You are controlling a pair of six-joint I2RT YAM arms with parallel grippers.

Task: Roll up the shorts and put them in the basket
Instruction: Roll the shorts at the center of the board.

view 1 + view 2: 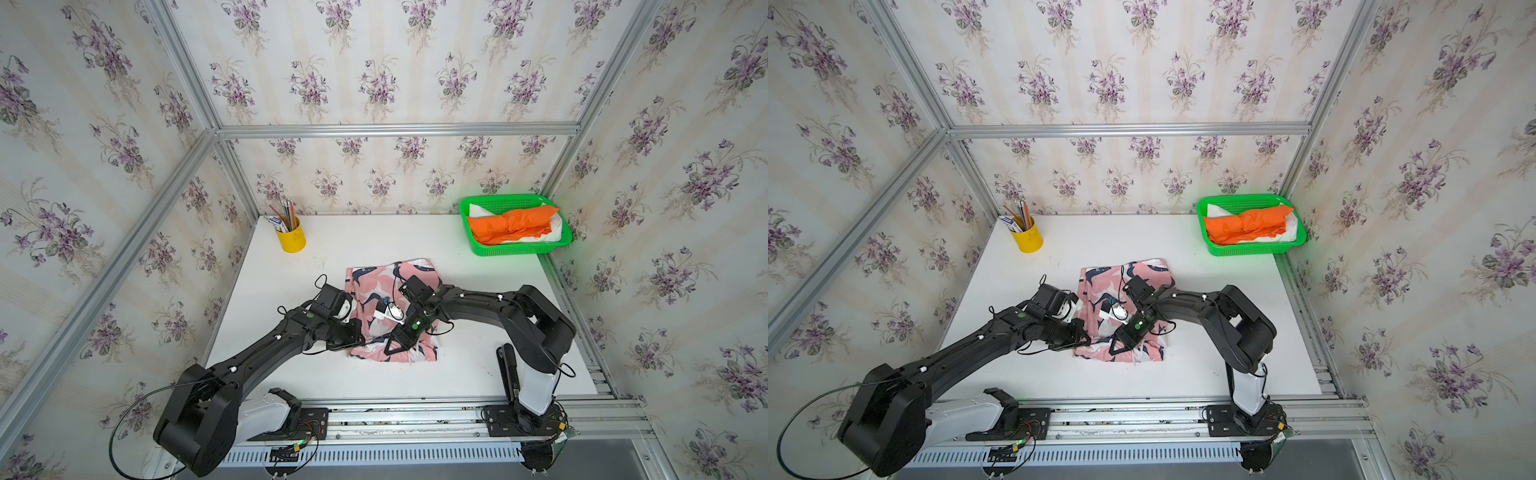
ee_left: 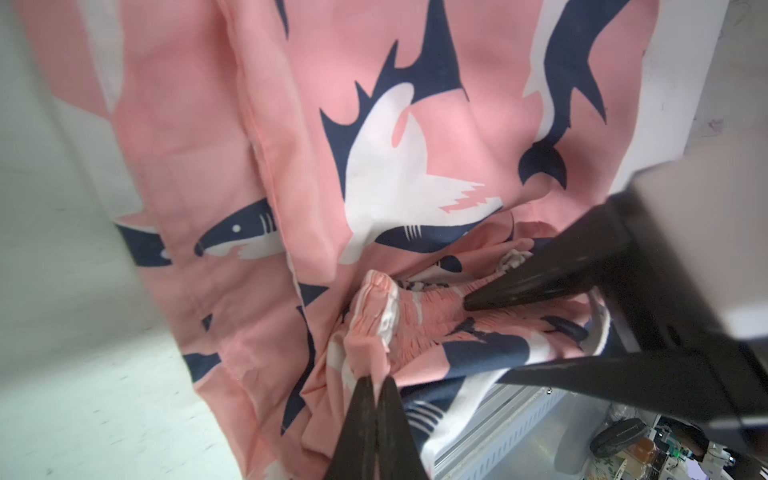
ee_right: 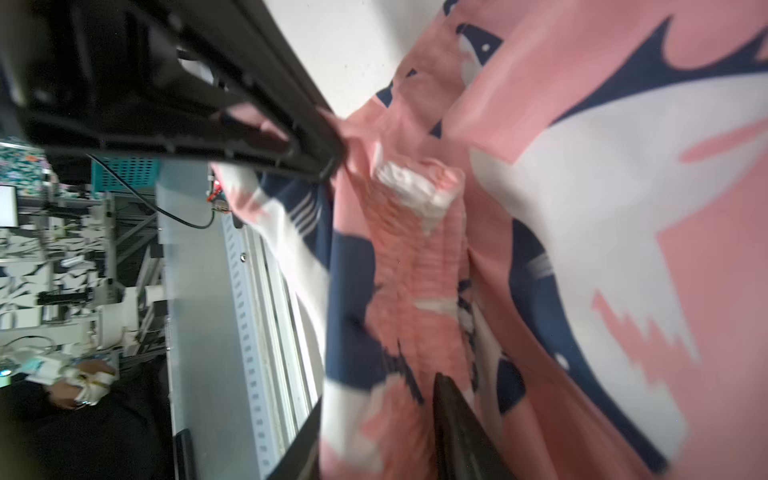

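The pink shark-print shorts (image 1: 374, 286) (image 1: 1100, 282) lie mid-table, the near waistband edge bunched and folded over. My left gripper (image 1: 361, 341) (image 2: 376, 380) is shut on a pinch of that cloth at the near-left corner. My right gripper (image 1: 397, 351) (image 3: 378, 390) stands open just beside it, jaws apart astride the gathered waistband (image 3: 415, 257). In the left wrist view the right fingers (image 2: 540, 282) rest on the bunched fabric (image 2: 395, 316). Rolled orange shorts (image 1: 511, 226) and white shorts (image 1: 555, 235) lie in the basket.
The green basket (image 1: 519, 250) stands at the back right corner. A yellow cup (image 1: 293, 241) of pencils stands at the back left. Aluminium frame rails run along the table's front edge (image 1: 415, 405) and both sides.
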